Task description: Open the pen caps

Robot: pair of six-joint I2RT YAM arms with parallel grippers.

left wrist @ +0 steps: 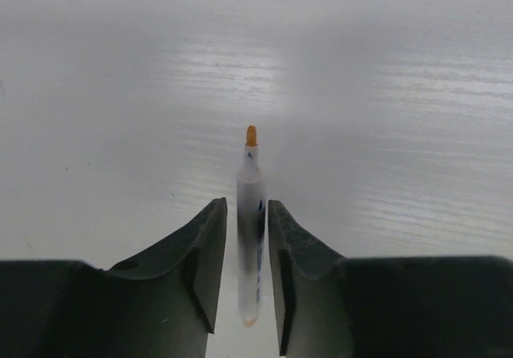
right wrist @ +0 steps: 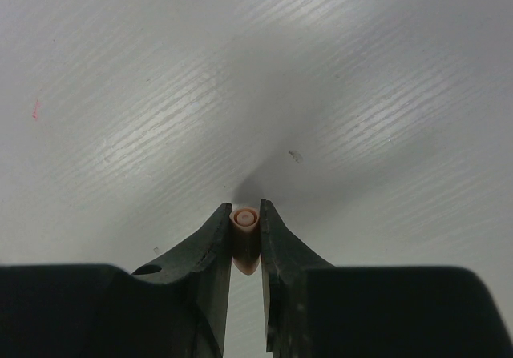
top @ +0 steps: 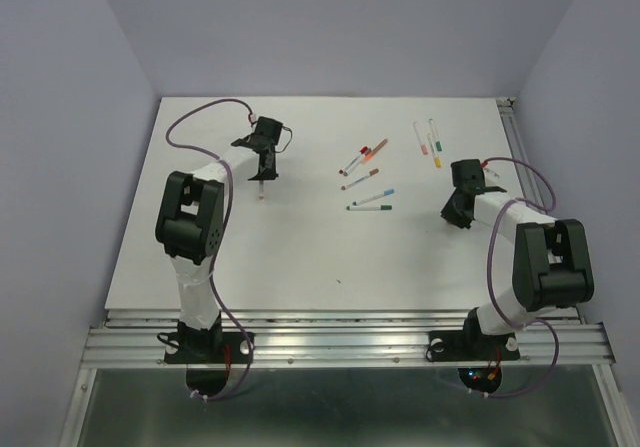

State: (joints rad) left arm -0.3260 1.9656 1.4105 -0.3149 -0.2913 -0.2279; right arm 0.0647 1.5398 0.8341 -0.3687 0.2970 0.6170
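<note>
left hand (left wrist: 247, 203) opens around uncapped pen (left wrist: 251, 182) lying lengthwise, tip pointing out toward table (left wrist: 401, 94); right hand (right wrist: 244, 207) pinches orange cap (right wrist: 244, 223), well apart near right edge.

Top external: fixed, high behind left arm (top: 195, 227) and right arm (top: 545, 262) bases, looking down across whole table (top: 300, 257). Left wrist: close, low, looking out between left fingers (left wrist: 200, 254) along pen (left wrist: 251, 206). Right wrist: closer still, past right fingers (right wrist: 204, 262) at orange cap (right wrist: 244, 220). Shared with top: tabletop, that pen.
</note>
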